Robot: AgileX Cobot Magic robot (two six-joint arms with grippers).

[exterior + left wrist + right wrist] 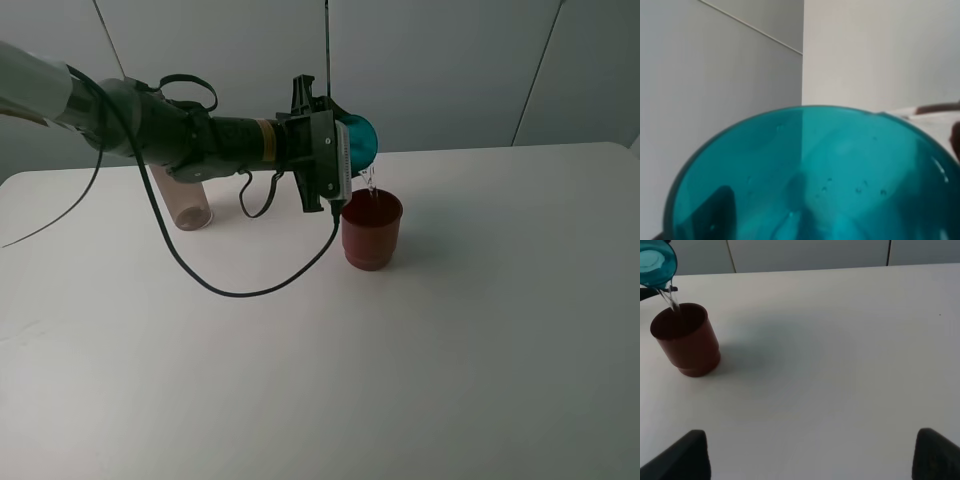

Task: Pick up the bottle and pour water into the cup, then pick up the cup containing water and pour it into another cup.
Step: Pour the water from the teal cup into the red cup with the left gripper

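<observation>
My left gripper is shut on the teal cup and holds it tipped on its side above the dark red cup. A thin stream of water falls from the teal cup's rim into the red cup. The teal cup fills the lower part of the left wrist view. The right wrist view shows the teal cup, the stream and the red cup. The transparent bottle stands upright on the table behind the left arm, its top hidden. My right gripper is open and empty, far from the cups.
The white table stretches to a grey panelled wall at the back. A black cable hangs from the left arm and loops over the table in front of the bottle.
</observation>
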